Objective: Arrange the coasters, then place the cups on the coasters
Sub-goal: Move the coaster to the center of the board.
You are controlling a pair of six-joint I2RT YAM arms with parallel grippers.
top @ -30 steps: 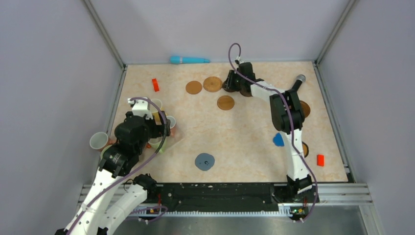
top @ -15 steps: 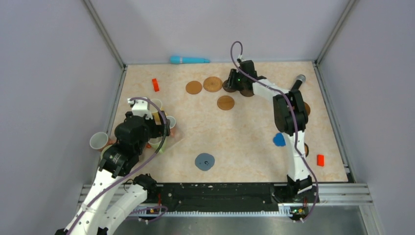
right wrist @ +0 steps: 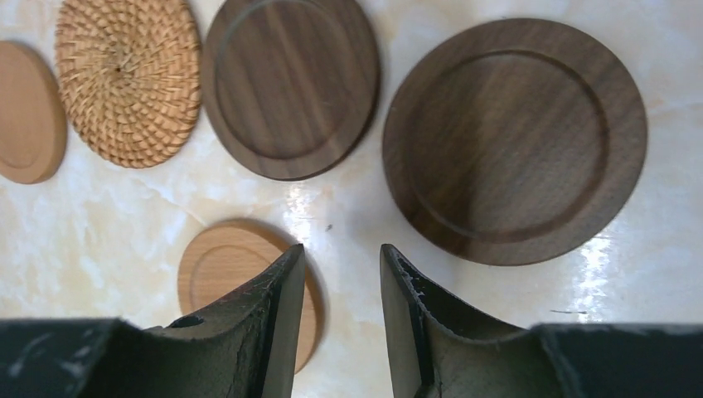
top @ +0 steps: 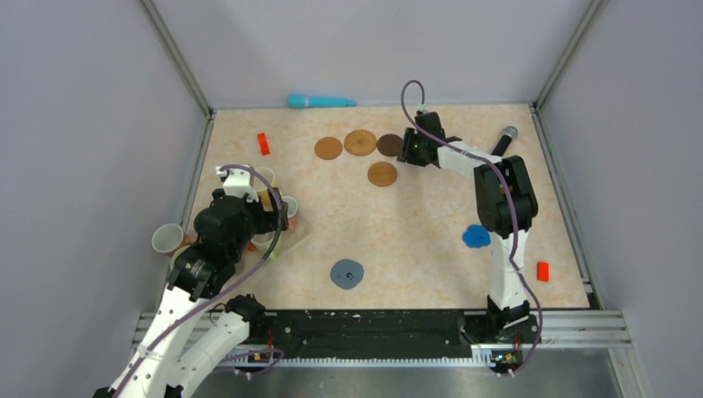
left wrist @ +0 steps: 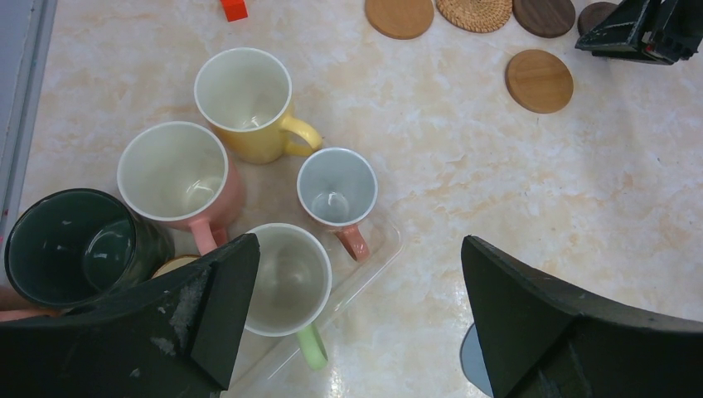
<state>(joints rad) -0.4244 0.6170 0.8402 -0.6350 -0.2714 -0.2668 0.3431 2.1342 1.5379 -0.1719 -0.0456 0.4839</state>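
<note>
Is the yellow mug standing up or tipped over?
Upright. The left wrist view looks straight down into the round open mouth of the yellow mug; it is empty inside.

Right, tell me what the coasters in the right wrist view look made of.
Woven coaster: likely rattan or straw, matte; spiral weave shows. Smaller dark coaster and larger dark coaster: seemingly dark wood, satin; straight grain, turned rim. Pale edge coaster and pale near coaster: probably light wood or bamboo, smooth; faint grain.

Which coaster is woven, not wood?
The rattan coaster in the far row, between the pale wooden coaster and a dark wooden coaster; it alone shows basket weave.
</note>
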